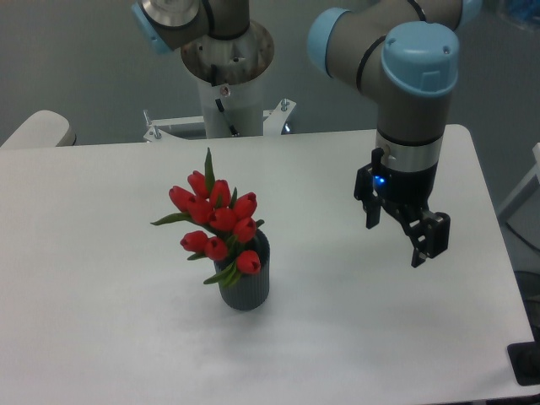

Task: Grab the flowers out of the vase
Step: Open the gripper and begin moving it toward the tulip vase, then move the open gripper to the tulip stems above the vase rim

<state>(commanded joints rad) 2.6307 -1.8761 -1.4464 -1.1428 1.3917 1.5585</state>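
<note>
The flowers [218, 221], a tight bunch of red tulip buds with green leaves, stand in the vase [247, 283], a small dark grey ribbed cylinder on the white table. The bunch leans up and to the left, wider than the vase's mouth. My gripper [395, 238] hangs above the table well to the right of the flowers, pointing down. Its two black fingers are spread apart with nothing between them, so it is open.
The white table [101, 329] runs to a right edge near the gripper and a front edge at the bottom. The arm's base column [226, 76] stands behind the table's far edge. A pale rounded object [34, 131] sits at the far left.
</note>
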